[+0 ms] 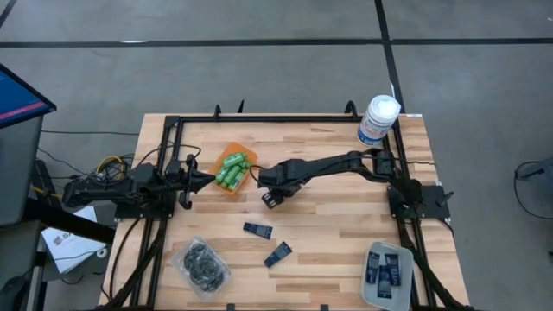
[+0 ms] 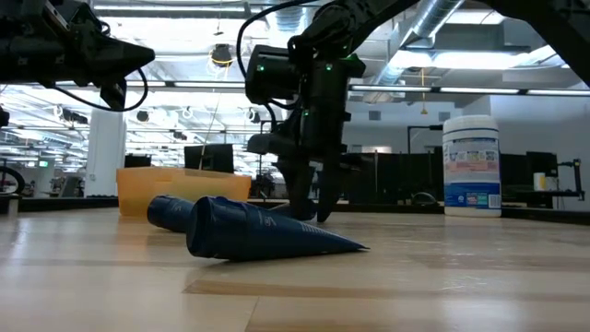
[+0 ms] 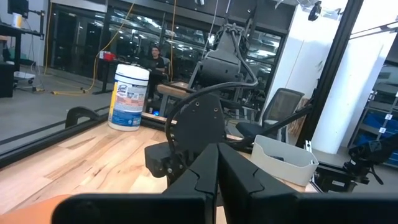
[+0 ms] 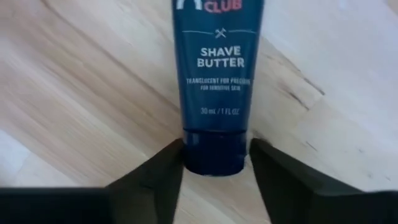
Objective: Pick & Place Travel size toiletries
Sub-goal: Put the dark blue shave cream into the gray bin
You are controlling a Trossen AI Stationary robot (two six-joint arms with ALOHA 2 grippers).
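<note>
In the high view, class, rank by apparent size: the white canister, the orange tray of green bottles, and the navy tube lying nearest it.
1. orange tray, slightly ahead
2. white canister, close behind, though it stands nearer the camera
3. navy tube, clearly smallest

Right gripper (image 4: 214, 163) reaches low at mid-bench, jaws parted (pointing down); left gripper (image 1: 207, 180) waits closed at bench's left

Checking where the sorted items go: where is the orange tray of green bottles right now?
In the high view the orange tray with the green bottles sits on the table's far half, left of centre, between the left hand and the right hand.
</note>
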